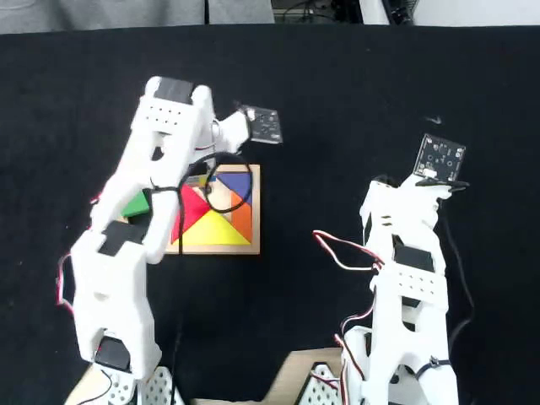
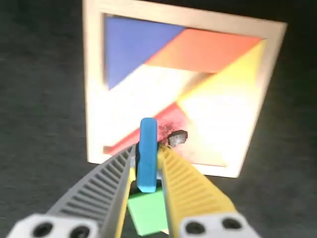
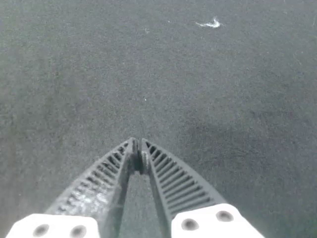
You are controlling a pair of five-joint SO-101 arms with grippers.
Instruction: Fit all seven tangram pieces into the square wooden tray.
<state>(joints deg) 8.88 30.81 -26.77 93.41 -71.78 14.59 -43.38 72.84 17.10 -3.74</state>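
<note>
Left end effector (image 2: 147, 157) is clamped on a small blue piece (image 2: 147, 131). The piece stands on edge between the fingers, long axis running out along them toward the tray (image 2: 94, 99). The tray lies dead ahead, its near rim just under the fingertips.

A green piece (image 2: 148, 213) sits flat below the fingers, apparently on the surface (image 1: 337, 101) just outside that rim.

In the tray: blue triangle (image 2: 129, 47), orange piece (image 2: 203, 49), yellow triangle (image 2: 233, 104) and a red piece (image 2: 171, 121), all lying flat. The pale band across the middle is washed out, so I can't tell whether it's a gap or a piece.

My read: the blue piece needs laying flat before it seats.

Right end effector (image 3: 137, 151) is pinched closed on nothing, over bare surface well apart from the tray. The left arm is clearly nearer.
</note>
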